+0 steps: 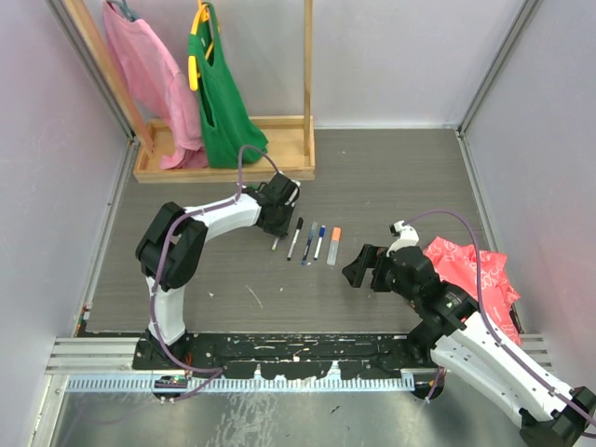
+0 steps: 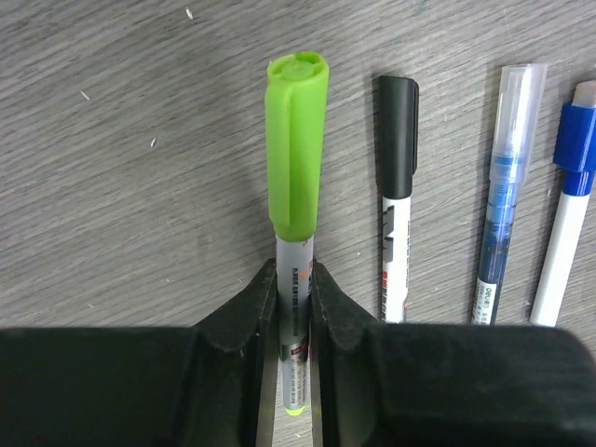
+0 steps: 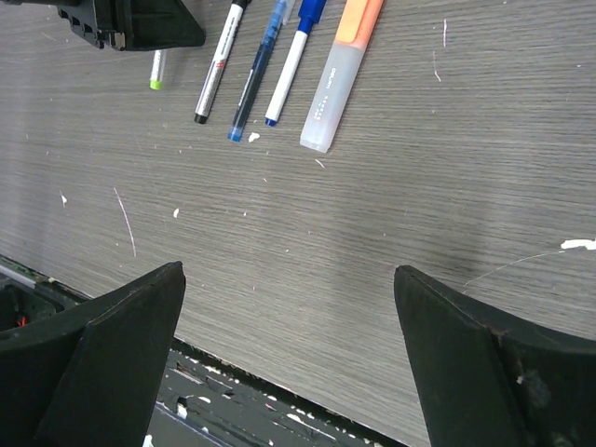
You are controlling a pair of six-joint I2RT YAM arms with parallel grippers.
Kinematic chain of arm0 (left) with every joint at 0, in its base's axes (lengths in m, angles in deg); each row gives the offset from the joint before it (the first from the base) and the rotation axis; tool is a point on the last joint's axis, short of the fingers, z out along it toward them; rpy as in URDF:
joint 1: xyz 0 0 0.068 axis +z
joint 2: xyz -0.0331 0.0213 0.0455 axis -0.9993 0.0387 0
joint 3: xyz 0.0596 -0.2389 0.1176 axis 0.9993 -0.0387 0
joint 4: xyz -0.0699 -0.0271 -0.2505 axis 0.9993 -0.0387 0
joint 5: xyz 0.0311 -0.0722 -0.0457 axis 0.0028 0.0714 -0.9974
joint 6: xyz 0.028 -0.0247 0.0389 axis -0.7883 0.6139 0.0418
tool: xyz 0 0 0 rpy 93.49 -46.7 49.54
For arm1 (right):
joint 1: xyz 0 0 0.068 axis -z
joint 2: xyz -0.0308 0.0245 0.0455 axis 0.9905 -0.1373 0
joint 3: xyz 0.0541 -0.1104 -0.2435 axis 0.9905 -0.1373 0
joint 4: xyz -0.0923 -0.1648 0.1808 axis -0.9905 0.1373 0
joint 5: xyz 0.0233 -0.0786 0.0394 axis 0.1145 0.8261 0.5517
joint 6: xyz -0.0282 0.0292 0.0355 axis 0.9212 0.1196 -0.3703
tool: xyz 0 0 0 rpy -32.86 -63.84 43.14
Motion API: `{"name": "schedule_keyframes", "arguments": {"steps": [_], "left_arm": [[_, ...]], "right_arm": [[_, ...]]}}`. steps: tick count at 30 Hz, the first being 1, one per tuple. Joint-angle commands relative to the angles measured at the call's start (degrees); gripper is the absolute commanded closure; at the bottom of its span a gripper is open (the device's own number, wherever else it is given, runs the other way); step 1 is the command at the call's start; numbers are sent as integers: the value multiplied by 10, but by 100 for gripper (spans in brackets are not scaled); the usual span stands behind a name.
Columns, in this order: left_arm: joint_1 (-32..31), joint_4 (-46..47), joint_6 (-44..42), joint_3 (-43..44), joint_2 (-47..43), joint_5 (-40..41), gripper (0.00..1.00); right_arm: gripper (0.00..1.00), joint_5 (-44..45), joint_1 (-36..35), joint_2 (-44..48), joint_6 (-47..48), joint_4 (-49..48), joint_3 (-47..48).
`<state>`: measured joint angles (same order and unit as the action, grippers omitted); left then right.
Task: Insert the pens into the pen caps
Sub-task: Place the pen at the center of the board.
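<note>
A light green pen (image 2: 294,270) lies on the grey table with its light green cap (image 2: 297,149) on, pointing away. My left gripper (image 2: 293,279) is shut on its grey barrel, one finger on each side. To its right lie a black-capped pen (image 2: 397,196), a clear blue pen (image 2: 505,186) and a blue-capped white pen (image 2: 566,214). From above, this row (image 1: 307,242) ends in an orange-capped marker (image 1: 334,247). My right gripper (image 1: 358,270) hovers open and empty, near the table's front edge and right of the row.
A wooden rack (image 1: 223,168) with a pink garment (image 1: 149,74) and a green garment (image 1: 219,93) stands at the back left. A red cloth (image 1: 470,270) lies at the right by my right arm. Small white scraps (image 3: 177,212) dot the table. Its near edge (image 3: 279,372) runs below my right gripper.
</note>
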<state>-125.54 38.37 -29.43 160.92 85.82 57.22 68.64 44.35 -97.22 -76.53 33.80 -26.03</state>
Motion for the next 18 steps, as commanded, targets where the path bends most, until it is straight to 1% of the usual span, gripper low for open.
{"name": "schedule_keyframes", "arguments": {"steps": [1, 7, 11, 18], "left_arm": [[2, -6, 5, 15, 7, 4, 81], [1, -5, 11, 8, -1, 1, 72], [2, -5, 13, 4, -16, -1, 72], [4, -22, 4, 21, -74, 12, 70]], "right_arm": [[1, -14, 1, -10, -9, -33, 2], [1, -17, 1, -16, -8, -38, 2], [1, -17, 1, -12, -9, -38, 0], [1, -17, 1, -10, -10, -38, -5]]}}
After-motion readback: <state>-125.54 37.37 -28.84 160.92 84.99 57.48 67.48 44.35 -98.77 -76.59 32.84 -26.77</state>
